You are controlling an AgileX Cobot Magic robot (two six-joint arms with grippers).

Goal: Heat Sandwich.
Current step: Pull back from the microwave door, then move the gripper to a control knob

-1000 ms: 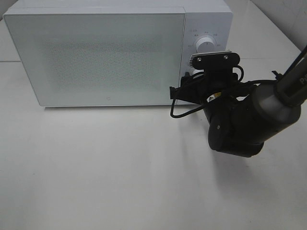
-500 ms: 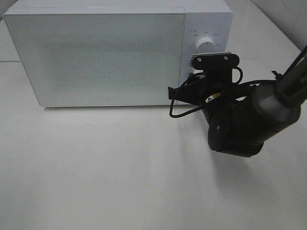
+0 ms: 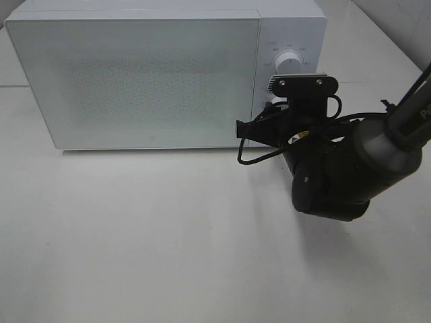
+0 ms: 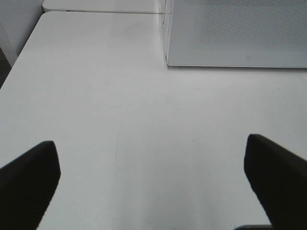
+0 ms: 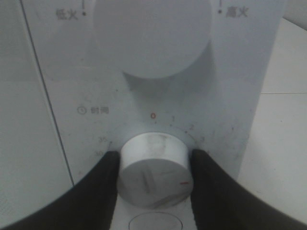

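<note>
Setting the timer looked like the step in hand. Left gripper (image 4: 153, 184) hung spread wide over the table (image 4: 144, 110), holding nothing, out of the job. Microwave (image 3: 296, 23) door (image 3: 135, 77) was shut. Sandwich wasn't in view anywhere; the frosted door hid the inside, so I judged it was already in there but couldn't confirm. Right of the door on the control panel: power knob (image 3: 289, 62) above, timer knob (image 5: 154, 170) below. Right gripper (image 5: 154, 165) was pinching the timer knob, one black finger (image 5: 100, 187) tight against each side, wrist facing the panel. Red tick (image 5: 182, 183) on the knob face sat away from the 0 mark (image 5: 153, 116), so some time appeared dialled in; couldn't read how much. Next move, my call: either a further wrist roll about the knob axis, pinch kept firm and no push into the panel, or let go and back straight out without dragging the knob round. Slip risk: smooth round knob. Surface: plain white table, matte, level, with a faint scuff arc (image 4: 117, 124) on the left side; microwave sat at the back. Room: a seam (image 3: 13, 86) crossed the table by the microwave's left corner, pale tiles (image 3: 397, 20) at far right back. Lighting was even, with a soft shadow under the right arm (image 3: 337, 175).
</note>
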